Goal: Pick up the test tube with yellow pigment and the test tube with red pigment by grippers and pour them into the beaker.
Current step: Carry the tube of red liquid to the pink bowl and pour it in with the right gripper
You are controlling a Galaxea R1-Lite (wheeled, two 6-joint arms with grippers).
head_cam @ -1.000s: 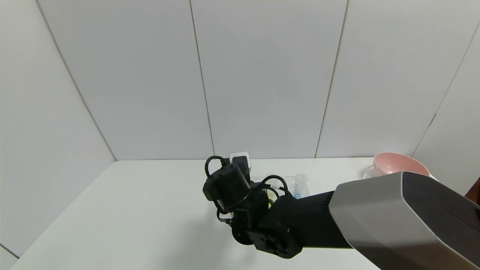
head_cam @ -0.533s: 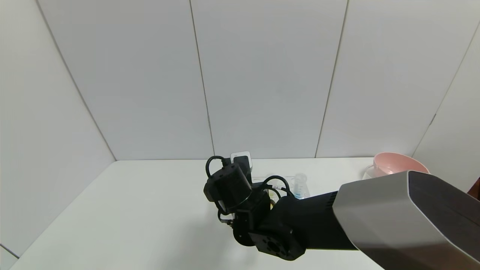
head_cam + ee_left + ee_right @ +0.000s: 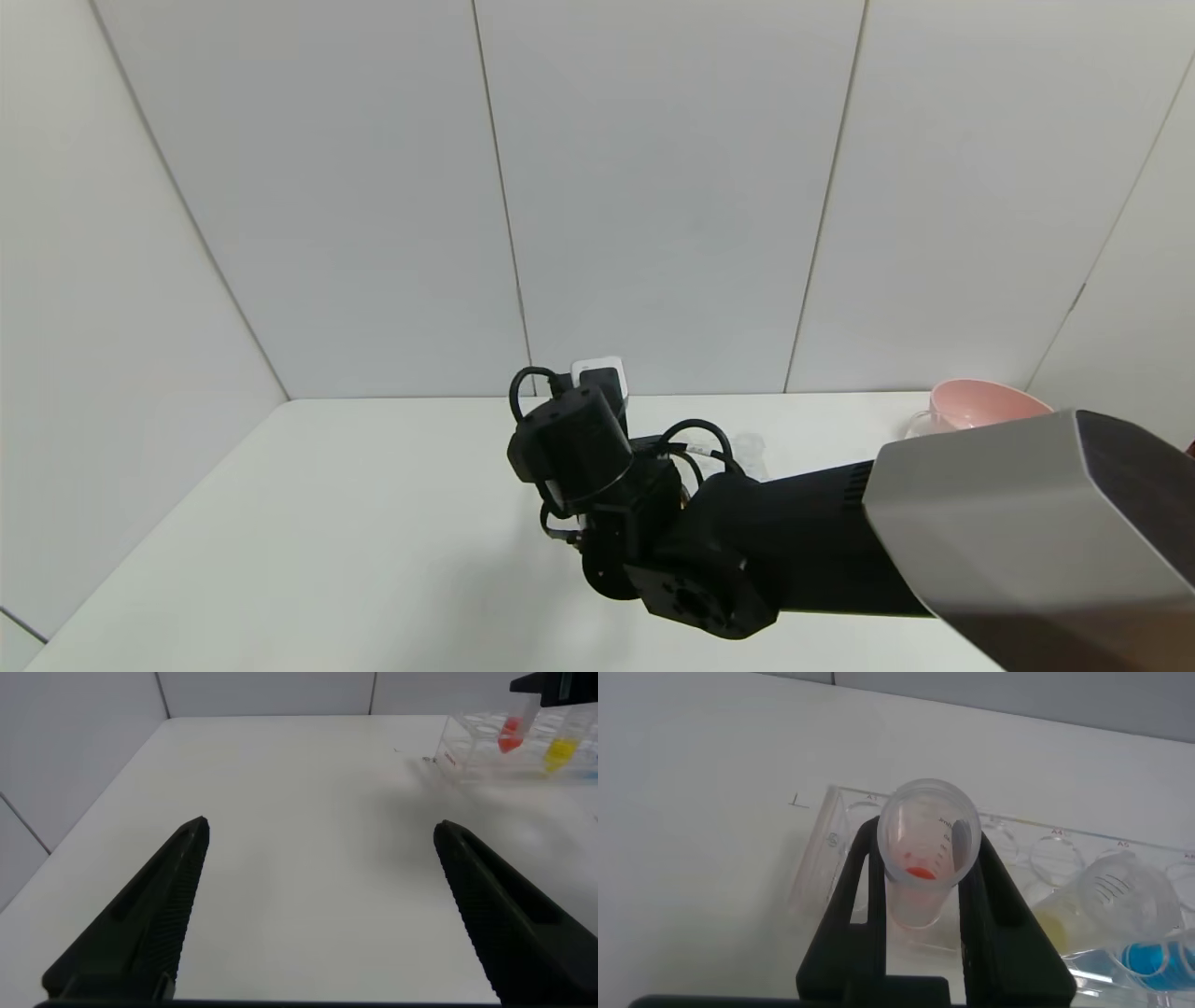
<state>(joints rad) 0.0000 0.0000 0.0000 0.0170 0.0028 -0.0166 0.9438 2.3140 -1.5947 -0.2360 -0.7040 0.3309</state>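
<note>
**Red tube gripped at the rack**

The test tube with red pigment point(image 3: 926, 849) sits between the right gripper point(image 3: 924, 910) jaws, clenched just below its rim, above the clear rack point(image 3: 1046, 849). It looks light, slick and breakable — a firm hold near the top, kept upright, seems wise. The test tube with yellow pigment point(image 3: 1106, 901) stands in the rack beside the blue one point(image 3: 1148, 957). Against a second ago, the right arm sits higher — hiding the rack from the head view. The left gripper point(image 3: 318, 905) hovers well apart, jaws spread, holding nothing.
</note>
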